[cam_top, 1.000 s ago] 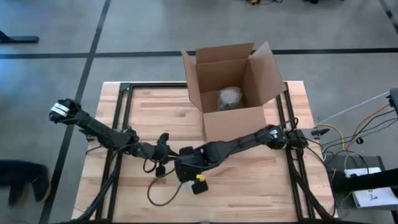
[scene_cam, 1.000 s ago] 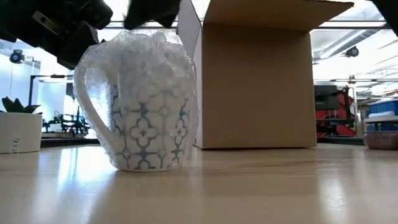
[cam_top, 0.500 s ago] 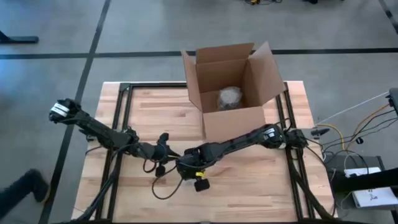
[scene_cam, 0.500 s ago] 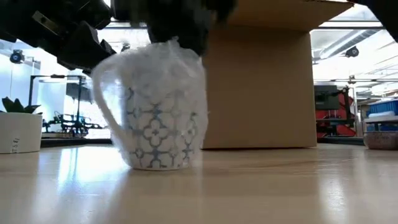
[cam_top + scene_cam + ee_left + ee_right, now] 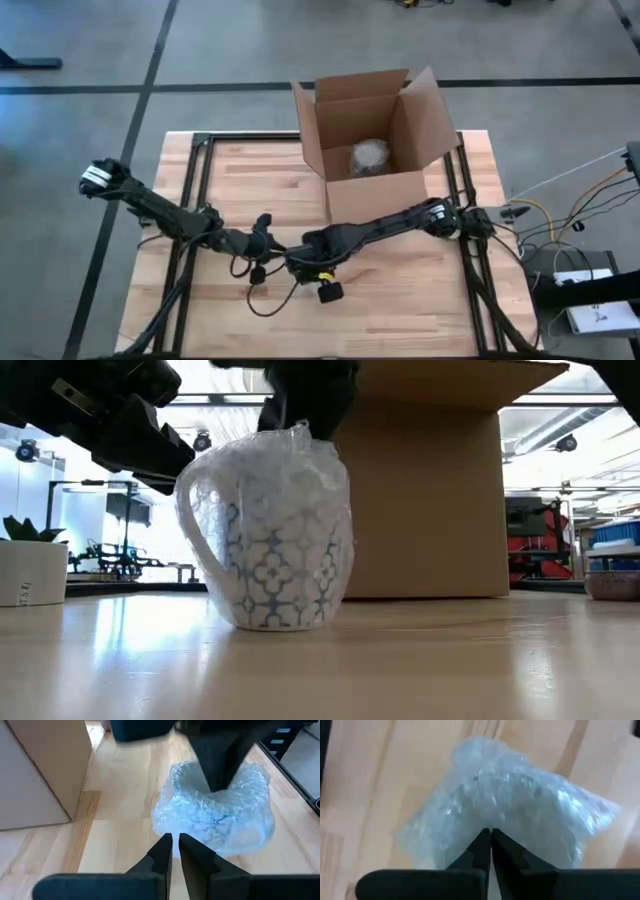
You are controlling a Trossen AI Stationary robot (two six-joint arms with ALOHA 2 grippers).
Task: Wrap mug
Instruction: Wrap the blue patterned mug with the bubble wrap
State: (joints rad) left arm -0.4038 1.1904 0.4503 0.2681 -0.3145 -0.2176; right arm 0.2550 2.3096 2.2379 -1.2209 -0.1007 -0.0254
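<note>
Shifted toward the cardboard box [image 5: 415, 490], wrapped mug [image 5: 275, 530] under right tool [image 5: 489, 840].

We see even, bright daylight; windows behind glare across the table [image 5: 420, 660] in the low view, and the wrist views look soft and blurred.

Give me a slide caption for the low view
Bubble-wrapped patterned mug upright on the table, right claw pinching the wrap at its top, cardboard box behind.

One wrapped mug [image 5: 272, 535], one cardboard box [image 5: 375, 140], two arms
</note>
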